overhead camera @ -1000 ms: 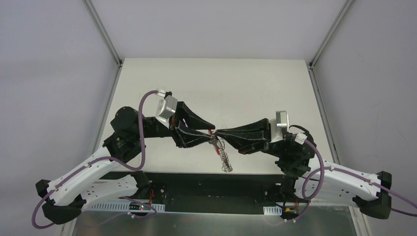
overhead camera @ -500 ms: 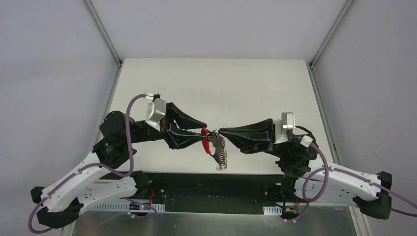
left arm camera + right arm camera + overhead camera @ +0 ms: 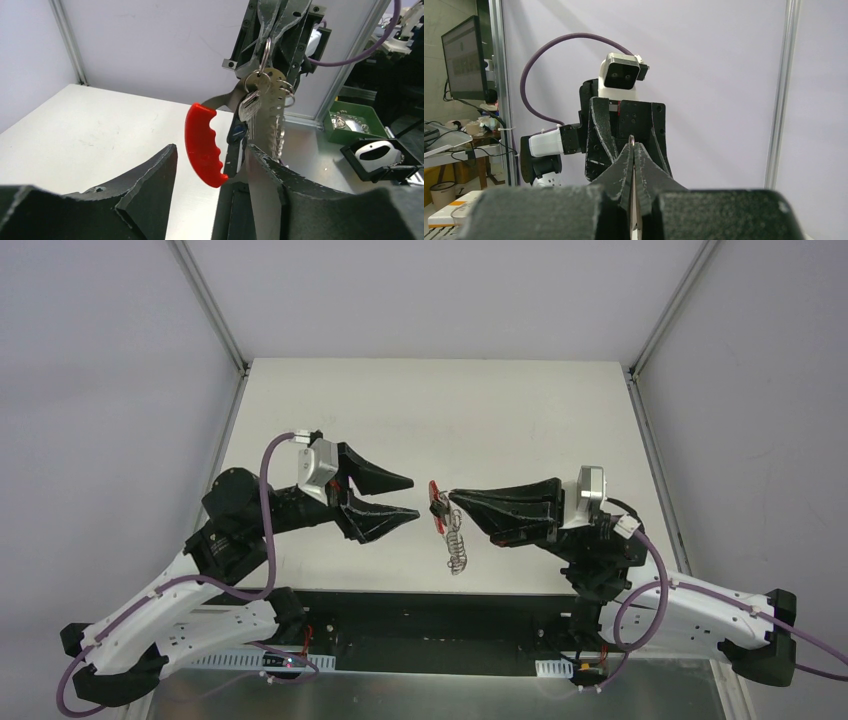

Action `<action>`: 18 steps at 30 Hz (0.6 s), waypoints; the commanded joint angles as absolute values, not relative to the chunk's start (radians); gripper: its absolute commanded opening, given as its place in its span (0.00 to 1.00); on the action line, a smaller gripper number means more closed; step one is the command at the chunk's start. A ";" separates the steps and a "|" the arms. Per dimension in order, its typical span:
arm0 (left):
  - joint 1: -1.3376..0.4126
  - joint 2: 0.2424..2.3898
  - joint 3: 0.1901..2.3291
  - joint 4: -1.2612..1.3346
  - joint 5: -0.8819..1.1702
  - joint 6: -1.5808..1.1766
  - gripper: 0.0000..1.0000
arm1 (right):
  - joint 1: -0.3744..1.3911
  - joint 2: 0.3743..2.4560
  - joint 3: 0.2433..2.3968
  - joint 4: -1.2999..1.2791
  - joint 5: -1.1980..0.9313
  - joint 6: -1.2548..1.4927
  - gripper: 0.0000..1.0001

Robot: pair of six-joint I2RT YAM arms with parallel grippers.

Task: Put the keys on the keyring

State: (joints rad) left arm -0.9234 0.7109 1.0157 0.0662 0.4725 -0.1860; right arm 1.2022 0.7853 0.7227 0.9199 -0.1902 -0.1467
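Left gripper (image 3: 415, 498) has backed away, released; right gripper (image 3: 452, 497) clamps the keyring (image 3: 456, 545).

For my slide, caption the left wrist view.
Right gripper dangles silver wire keyring with red crescent before open left gripper.

Keyring (image 3: 264, 49): thin silver wire ring at upper centre-right of the left wrist view. The bunch of small loops hangs straight down from it, clear of the table. Red crescent piece (image 3: 202, 145), scalloped inner edge, sits mid-frame to the left of the bunch. Keys (image 3: 248, 106): small, silver, dangling blade-down from a loop. In the top view, the keyring (image 3: 452, 538) is at frame centre.
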 commanded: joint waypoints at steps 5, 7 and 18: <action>-0.927 0.715 0.957 0.141 0.477 -0.107 0.56 | 1.209 0.758 0.726 0.948 -0.191 -0.117 0.00; -0.928 0.713 0.947 0.145 0.466 -0.094 0.56 | 1.209 0.753 0.733 0.927 -0.208 -0.111 0.00; -0.927 0.676 0.912 0.161 0.449 -0.081 0.73 | 1.208 0.727 0.773 0.794 -0.247 -0.109 0.00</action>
State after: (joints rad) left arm -0.9234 0.6960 0.9165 0.0933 0.4591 -0.0929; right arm 1.2022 0.7490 0.7181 0.7933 -0.2367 -0.1146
